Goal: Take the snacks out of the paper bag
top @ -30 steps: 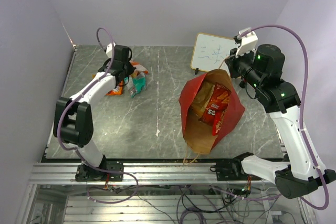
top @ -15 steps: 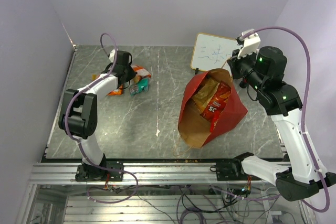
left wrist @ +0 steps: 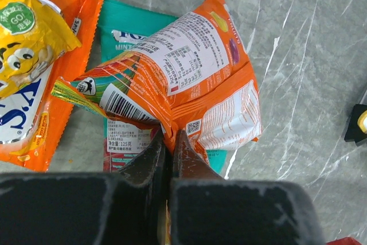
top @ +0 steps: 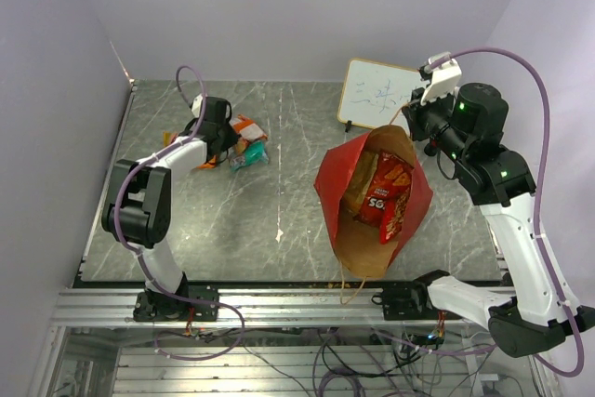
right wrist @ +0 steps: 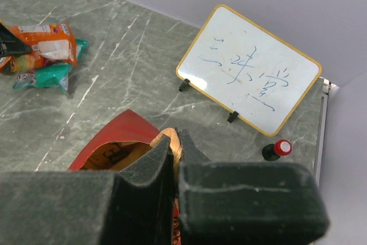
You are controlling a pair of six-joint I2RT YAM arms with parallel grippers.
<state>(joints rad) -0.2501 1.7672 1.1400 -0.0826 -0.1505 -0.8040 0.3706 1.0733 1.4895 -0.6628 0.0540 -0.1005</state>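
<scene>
A: Now, left gripper [left wrist: 169, 142]?
B: It is clenching the orange packet [left wrist: 195, 78] among the other snacks [left wrist: 34, 55], at 10 o'clock on the table [top: 279, 202].
A: Right gripper [right wrist: 174, 142]?
B: It is pinching the paper bag [top: 327, 181] handle at 3 o'clock; a red chip bag [top: 386, 194] is sitting inside.

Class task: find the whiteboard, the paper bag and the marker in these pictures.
whiteboard [right wrist: 249, 70]: right wrist view, middle of its white face.
paper bag [top: 327, 183]: top view, red outer wall, left side.
marker [right wrist: 281, 147]: right wrist view, red cap.

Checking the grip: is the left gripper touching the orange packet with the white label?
Touching. The left wrist view shows the left gripper shut, with the lower edge of the orange packet pinched between its fingers.
</scene>
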